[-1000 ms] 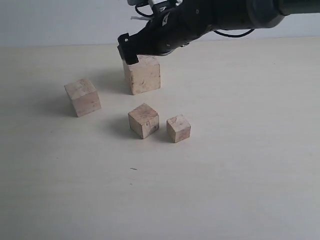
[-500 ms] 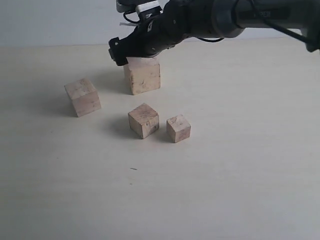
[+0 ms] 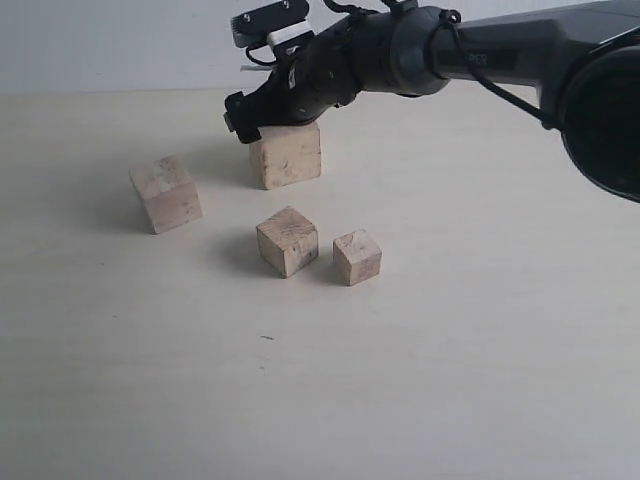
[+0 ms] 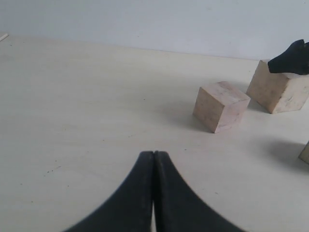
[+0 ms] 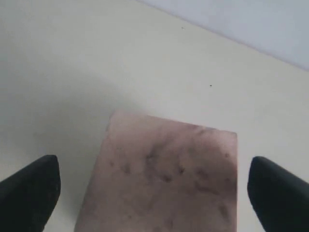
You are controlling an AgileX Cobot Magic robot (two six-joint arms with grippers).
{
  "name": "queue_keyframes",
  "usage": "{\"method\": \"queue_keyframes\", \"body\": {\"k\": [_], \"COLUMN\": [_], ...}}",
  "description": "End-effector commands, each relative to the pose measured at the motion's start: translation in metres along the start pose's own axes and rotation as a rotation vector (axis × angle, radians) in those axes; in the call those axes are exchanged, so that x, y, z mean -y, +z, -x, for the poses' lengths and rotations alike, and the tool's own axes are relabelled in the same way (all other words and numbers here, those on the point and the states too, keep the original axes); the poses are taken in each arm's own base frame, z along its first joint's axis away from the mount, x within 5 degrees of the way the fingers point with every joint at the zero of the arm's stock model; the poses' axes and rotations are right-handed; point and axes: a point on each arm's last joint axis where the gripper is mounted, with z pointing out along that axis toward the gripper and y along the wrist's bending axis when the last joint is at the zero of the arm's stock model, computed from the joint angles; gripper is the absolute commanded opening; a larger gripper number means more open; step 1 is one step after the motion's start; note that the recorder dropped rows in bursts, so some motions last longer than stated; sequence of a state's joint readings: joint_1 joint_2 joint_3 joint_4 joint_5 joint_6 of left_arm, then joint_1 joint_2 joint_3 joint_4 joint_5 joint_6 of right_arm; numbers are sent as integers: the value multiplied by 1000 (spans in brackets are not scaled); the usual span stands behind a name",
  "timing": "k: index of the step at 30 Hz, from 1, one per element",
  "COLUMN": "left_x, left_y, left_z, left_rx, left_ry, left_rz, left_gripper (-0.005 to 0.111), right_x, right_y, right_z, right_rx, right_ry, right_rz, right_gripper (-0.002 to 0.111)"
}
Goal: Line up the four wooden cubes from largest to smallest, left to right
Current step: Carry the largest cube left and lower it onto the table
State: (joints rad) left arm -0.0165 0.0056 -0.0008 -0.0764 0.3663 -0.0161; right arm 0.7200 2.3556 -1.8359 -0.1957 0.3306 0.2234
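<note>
Four pale wooden cubes sit on the table. The largest cube (image 3: 288, 155) stands at the back, with my right gripper (image 3: 262, 112) open around its top; in the right wrist view the largest cube (image 5: 164, 176) fills the space between the two black fingertips (image 5: 31, 186), which stand apart from its sides. A second cube (image 3: 166, 193) lies to the left, a third cube (image 3: 287, 240) in the middle and the smallest cube (image 3: 357, 257) beside it. My left gripper (image 4: 153, 153) is shut and empty, high over bare table, facing the second cube (image 4: 221, 105).
The pale tabletop (image 3: 450, 350) stretches wide in front and to the right of the cubes. A light wall (image 3: 100, 40) runs along the far edge. The right arm (image 3: 480, 50) reaches in from the upper right above the table.
The right gripper has moved left and down over the largest cube, so its fingers now straddle the cube's top. The cubes have not moved.
</note>
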Motion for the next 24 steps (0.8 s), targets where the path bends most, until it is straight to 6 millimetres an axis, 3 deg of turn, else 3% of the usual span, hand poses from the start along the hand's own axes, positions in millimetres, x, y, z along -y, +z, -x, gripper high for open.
{"method": "queue_keyframes", "body": {"k": [1, 3, 5, 6, 7, 9, 12, 17, 19, 20, 22, 24], "left_x": [0, 0, 0, 0, 0, 0, 0, 0, 0, 0, 0, 0], "left_y": [0, 0, 0, 0, 0, 0, 0, 0, 0, 0, 0, 0], "left_z": [1, 1, 1, 1, 1, 1, 1, 1, 1, 1, 1, 1], "left_rx": [12, 12, 12, 12, 12, 12, 12, 12, 12, 12, 12, 12], "left_ry": [-1, -1, -1, -1, -1, -1, -1, -1, -1, -1, -1, -1], "left_rz": [-5, -5, -5, -5, -5, -5, -5, -5, -5, -5, -5, -5], "left_gripper": [0, 0, 0, 0, 0, 0, 0, 0, 0, 0, 0, 0], "right_x": [0, 0, 1, 1, 1, 3, 2, -11, -28, -44, -60, -70], "right_y": [6, 6, 4, 1, -2, -11, -23, -64, -90, -104, -120, -121], "right_z": [-7, -8, -8, -6, -3, 0, 7, 38, 48, 47, 40, 30], "right_rx": [-42, -57, -64, -64, -60, -98, -99, -11, 28, 42, 91, 82], "right_ry": [26, 26, 26, 27, 28, 30, 16, -127, -308, -419, -620, -714], "right_rz": [-12, -16, -19, -20, -21, -35, -24, 142, 344, 543, 797, 919], "right_gripper": [104, 102, 91, 71, 58, 3, 0, 0, 0, 0, 0, 0]}}
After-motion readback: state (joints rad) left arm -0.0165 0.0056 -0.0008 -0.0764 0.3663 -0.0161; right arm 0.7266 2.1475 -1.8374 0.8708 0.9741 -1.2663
